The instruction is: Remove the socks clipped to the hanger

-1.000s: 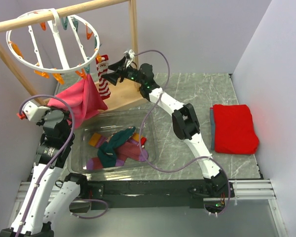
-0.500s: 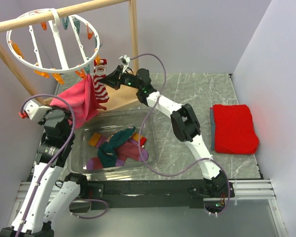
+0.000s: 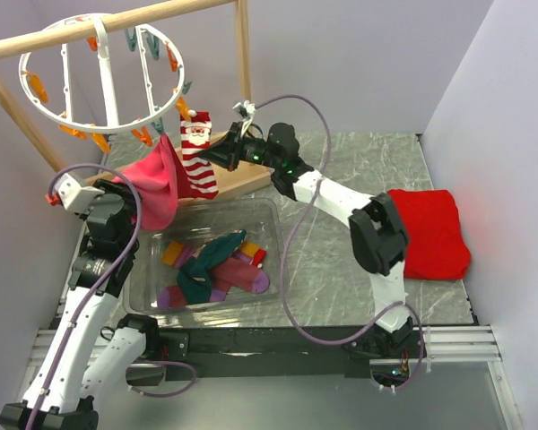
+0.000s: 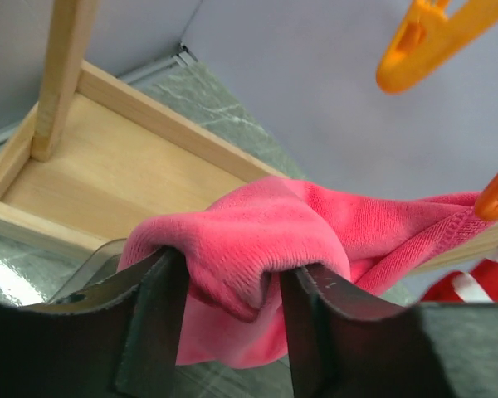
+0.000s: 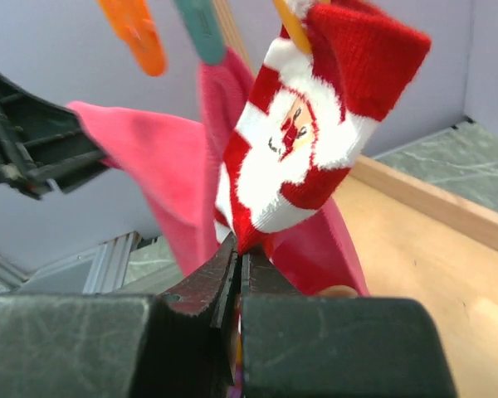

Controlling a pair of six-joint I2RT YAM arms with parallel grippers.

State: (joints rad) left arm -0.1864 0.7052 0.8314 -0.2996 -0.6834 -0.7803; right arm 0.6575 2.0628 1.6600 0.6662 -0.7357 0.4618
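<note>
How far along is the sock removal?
Done: several loose socks already lie in the clear bin. In hand: the left gripper is opening around the pink sock, and the right gripper pinches the striped Santa sock. Both hang clipped to the hanger. Left: pull these two free; no other socks show on it.

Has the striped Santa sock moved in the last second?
Yes. Pinched by the right gripper, the striped sock has swung rightward in the top view, toward the wooden upright.

Left arm bent, left tool opening at pink sock; right arm outstretched, right tool pinching striped sock.
</note>
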